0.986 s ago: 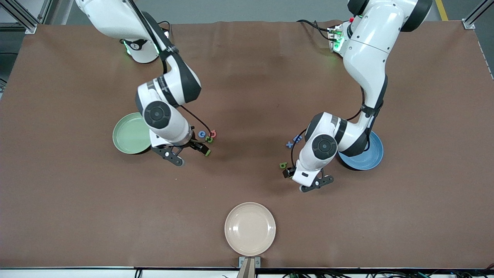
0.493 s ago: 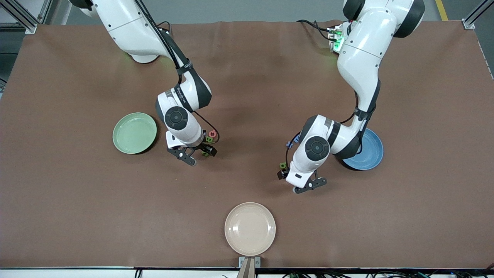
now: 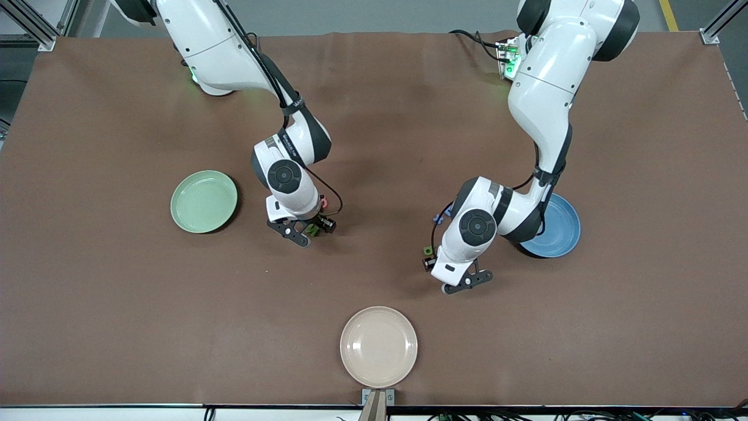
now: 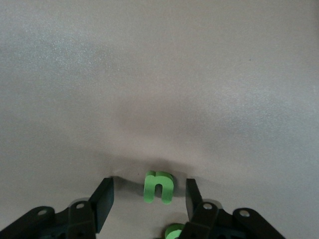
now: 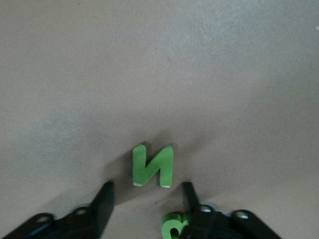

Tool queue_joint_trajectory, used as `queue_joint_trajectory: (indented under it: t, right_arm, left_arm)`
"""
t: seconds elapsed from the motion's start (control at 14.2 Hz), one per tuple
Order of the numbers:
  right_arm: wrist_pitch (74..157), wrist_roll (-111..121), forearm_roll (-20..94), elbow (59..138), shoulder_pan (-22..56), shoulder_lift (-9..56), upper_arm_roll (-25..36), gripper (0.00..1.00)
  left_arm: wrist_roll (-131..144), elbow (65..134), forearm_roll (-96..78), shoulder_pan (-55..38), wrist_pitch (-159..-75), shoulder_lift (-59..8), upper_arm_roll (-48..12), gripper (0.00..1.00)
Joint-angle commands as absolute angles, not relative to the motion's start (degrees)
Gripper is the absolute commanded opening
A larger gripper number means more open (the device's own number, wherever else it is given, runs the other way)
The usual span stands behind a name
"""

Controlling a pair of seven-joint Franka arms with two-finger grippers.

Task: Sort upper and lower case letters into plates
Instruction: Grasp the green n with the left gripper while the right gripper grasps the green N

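Note:
My left gripper (image 4: 148, 185) is open and low over the table, with a green lowercase n (image 4: 159, 186) lying between its fingers and touching neither. A second green piece (image 4: 174, 232) lies by one finger. My right gripper (image 5: 147, 185) is open too, and a green capital N (image 5: 153, 166) lies flat just at its fingertips. Another green letter (image 5: 174, 226) rests against one finger. In the front view the left gripper (image 3: 428, 258) is beside the blue plate (image 3: 562, 231), and the right gripper (image 3: 315, 229) is beside the mint green plate (image 3: 203, 201). A red-pink letter (image 3: 324, 203) and a blue letter (image 3: 437, 218) peek out by the wrists.
A cream-beige plate (image 3: 378, 346) sits near the front camera at mid-table. The left arm's elbow hangs over part of the blue plate. Bare brown table surface (image 3: 374, 146) spreads between the two arms.
The right hand has moved off the green plate's edge toward the left arm's end, onto its letter cluster. The left hand has shifted slightly toward the middle, over the green letter.

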State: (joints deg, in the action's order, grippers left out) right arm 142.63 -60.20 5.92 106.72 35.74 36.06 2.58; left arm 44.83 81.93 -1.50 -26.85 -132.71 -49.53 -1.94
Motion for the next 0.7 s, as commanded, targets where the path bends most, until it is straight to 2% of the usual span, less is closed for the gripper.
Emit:
queue_joint_trajectory:
  t: [0.0, 0.14, 0.28, 0.49, 0.63]
  right_arm:
    - [142.8, -60.9, 5.7, 107.4, 36.1, 35.8, 3.3, 0.25]
    - [142.4, -60.9, 4.8, 107.4, 36.2, 35.7, 3.4, 0.05]
    - [141.2, -60.6, 2.6, 107.4, 35.8, 35.1, 3.5, 0.01]
    - [134.9, -58.7, 0.8, 107.0, 34.8, 31.8, 4.7, 0.00]
    - [133.8, -56.9, 0.7, 107.1, 33.7, 30.7, 4.7, 0.00]
  left_arm:
    - [44.9, 80.4, -2.1, -27.5, -132.9, -50.6, -1.4, 0.57]
    - [44.9, 80.3, -2.1, -27.8, -133.0, -50.7, -1.4, 0.53]
    - [45.0, 80.3, -2.1, -27.8, -133.1, -50.8, -1.4, 0.52]
    - [45.0, 80.2, -2.1, -28.1, -133.1, -51.2, -1.4, 0.42]
    - [45.1, 80.2, -2.1, -28.0, -133.1, -51.2, -1.4, 0.34]
